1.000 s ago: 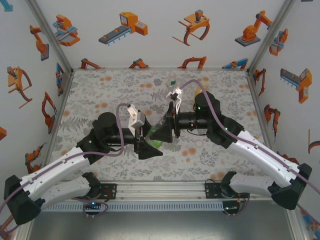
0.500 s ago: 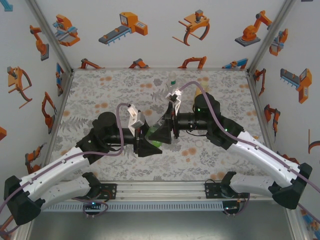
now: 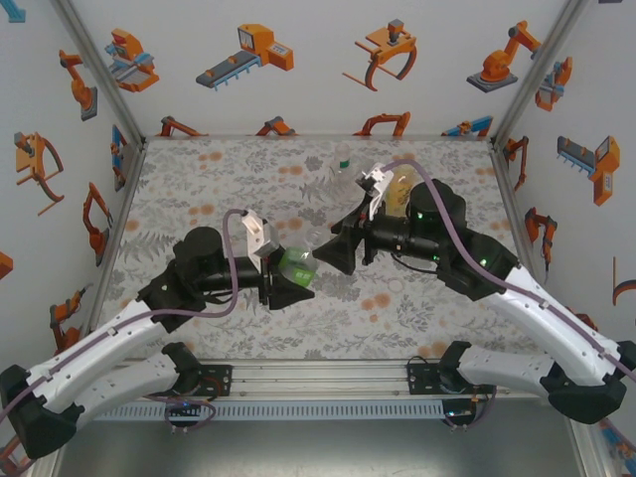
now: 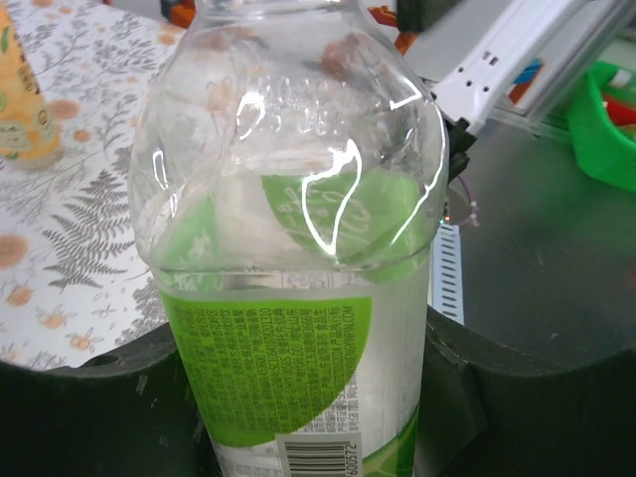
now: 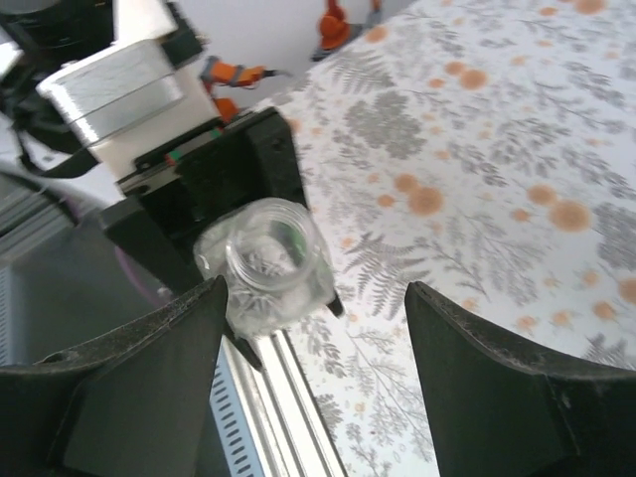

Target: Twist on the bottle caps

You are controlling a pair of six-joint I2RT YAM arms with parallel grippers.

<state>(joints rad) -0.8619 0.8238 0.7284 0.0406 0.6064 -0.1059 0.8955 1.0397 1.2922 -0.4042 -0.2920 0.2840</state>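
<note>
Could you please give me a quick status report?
Left gripper shut on green-label bottle, uncapped. Right gripper open, empty. Nothing in the way.

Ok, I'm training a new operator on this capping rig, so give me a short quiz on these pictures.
1. True or false: the green-labelled bottle has its cap on.
2. The right gripper is: A open and empty; B shut on a cap; C shut on the bottle.
3. Fill in: the bottle is held by the ___ gripper.
Key: 1 false, it is uncapped; 2 A; 3 left gripper.
</note>
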